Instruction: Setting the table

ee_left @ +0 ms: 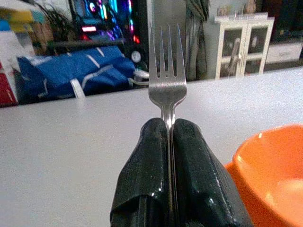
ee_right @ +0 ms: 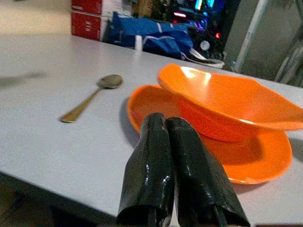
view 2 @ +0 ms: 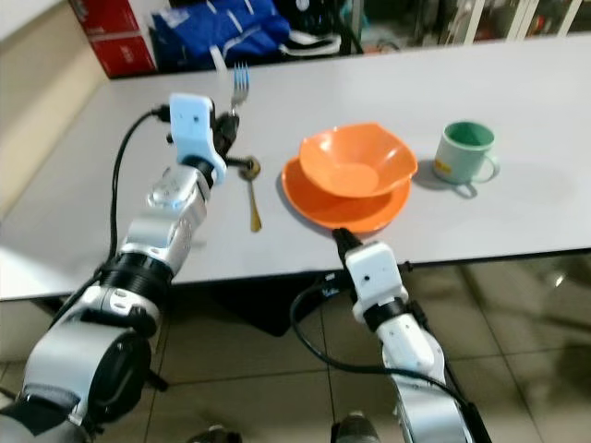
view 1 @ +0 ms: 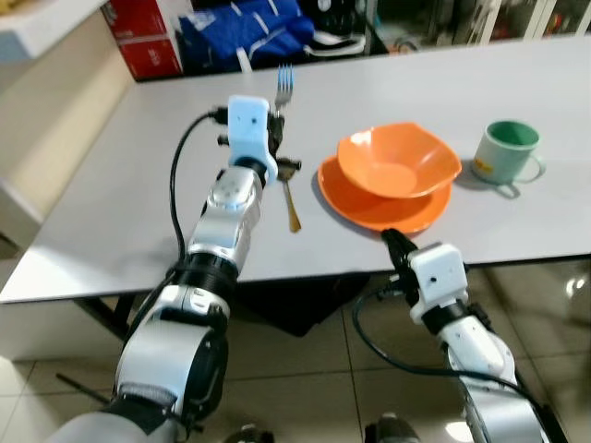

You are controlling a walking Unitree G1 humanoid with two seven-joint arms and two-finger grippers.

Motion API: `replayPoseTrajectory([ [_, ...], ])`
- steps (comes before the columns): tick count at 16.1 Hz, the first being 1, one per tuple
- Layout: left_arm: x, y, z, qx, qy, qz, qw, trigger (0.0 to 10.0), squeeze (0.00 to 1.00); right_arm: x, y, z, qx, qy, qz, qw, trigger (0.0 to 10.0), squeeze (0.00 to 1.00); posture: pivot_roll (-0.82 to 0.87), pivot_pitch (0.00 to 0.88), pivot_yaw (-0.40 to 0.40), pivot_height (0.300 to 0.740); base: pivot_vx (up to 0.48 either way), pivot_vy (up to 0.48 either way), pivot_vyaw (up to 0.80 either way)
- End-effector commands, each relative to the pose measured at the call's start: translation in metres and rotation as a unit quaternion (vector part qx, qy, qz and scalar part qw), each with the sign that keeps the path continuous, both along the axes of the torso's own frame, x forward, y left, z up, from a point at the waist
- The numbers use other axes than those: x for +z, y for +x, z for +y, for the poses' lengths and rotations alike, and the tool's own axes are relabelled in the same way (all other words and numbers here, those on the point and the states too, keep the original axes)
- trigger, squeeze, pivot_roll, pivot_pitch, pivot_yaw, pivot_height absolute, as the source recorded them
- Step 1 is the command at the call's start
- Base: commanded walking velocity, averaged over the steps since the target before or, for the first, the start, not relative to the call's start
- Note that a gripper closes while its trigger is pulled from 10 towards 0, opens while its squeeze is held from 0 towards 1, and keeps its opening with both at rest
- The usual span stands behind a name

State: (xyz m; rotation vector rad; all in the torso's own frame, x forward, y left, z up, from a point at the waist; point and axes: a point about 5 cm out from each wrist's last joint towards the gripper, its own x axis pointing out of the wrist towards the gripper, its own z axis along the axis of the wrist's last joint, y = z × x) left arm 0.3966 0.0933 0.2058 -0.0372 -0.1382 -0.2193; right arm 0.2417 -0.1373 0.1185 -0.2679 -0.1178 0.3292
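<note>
Your left claw point(ee_left: 169, 130) is clamped tight on a fork point(ee_left: 166, 75), its two black fingers point(ee_left: 144, 165) pressed together on the handle so the tines stick straight up past the tips. From the head camera you can see that claw held above the grey table point(view 1: 120, 185), with the fork point(view 1: 283, 88) rising over the wrist at about 11 o'clock from the dishes.

Just under that wrist a gold spoon point(view 1: 290, 198) lies flat on the table, bowl end toward 12 o'clock and handle toward 6, just beside the plate at its 9 o'clock side.

An orange bowl point(view 1: 399, 161) sits on an orange plate point(view 1: 383, 212) near the front edge of the table. A green mug point(view 1: 505, 152) stands upright at 3 o'clock from the bowl, apart from it, with its handle turned toward the front edge.

Your right claw point(ee_right: 165, 127) is closed with nothing between its fingers point(ee_right: 189, 165). It sits at the table's front edge, at 6 o'clock from the plate point(ee_right: 255, 165), pointing toward the plate rim. Whether it touches the rim cannot be told.

A blue bag point(view 1: 245, 32) and red boxes point(view 1: 138, 37) lie beyond the far edge of the table.
</note>
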Motion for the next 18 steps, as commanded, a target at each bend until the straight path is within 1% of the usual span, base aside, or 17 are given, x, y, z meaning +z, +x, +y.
replayPoseTrajectory([
  [1,-0.002,0.003,0.009,0.018,-0.007,0.014,1.000,10.0,1.00,0.002,-0.002,0.007,0.015,0.003,-0.002,1.000,10.0,0.00,-0.27,0.012,0.115,0.702,0.000,0.000,0.00],
  [4,-0.008,0.004,0.006,0.024,-0.014,0.032,0.999,10.0,1.00,0.001,-0.004,0.005,0.017,0.000,0.001,1.000,10.0,0.00,-0.27,0.016,0.109,0.702,0.000,0.000,0.00],
  [7,-0.011,0.008,0.011,0.039,-0.004,0.050,0.998,10.0,1.00,0.001,-0.006,0.004,0.018,-0.001,0.002,1.000,10.0,0.00,-0.28,0.019,0.109,0.702,0.000,0.000,0.00],
  [8,-0.011,0.010,0.013,0.043,0.000,0.058,0.997,10.0,0.95,0.002,-0.006,0.004,0.018,-0.002,0.003,1.000,10.0,0.00,-0.28,0.022,0.113,0.702,0.000,0.000,0.00],
  [9,-0.011,0.011,0.013,0.044,-0.002,0.061,0.997,10.0,0.00,0.002,-0.007,0.004,0.017,-0.002,0.003,1.000,10.0,0.00,-0.29,0.023,0.115,0.702,0.000,0.000,0.00],
  [15,-0.010,0.014,0.008,0.038,-0.009,0.069,0.997,10.0,0.00,0.003,-0.010,0.003,0.016,-0.007,0.003,1.000,10.0,0.00,-0.29,0.042,0.113,0.702,0.000,0.000,0.00],
  [18,-0.009,0.014,0.008,0.036,-0.020,0.070,0.997,10.0,0.00,0.002,-0.006,0.001,0.010,-0.006,0.005,1.000,10.0,0.00,-0.30,0.026,0.112,0.702,0.000,0.000,0.00],
])
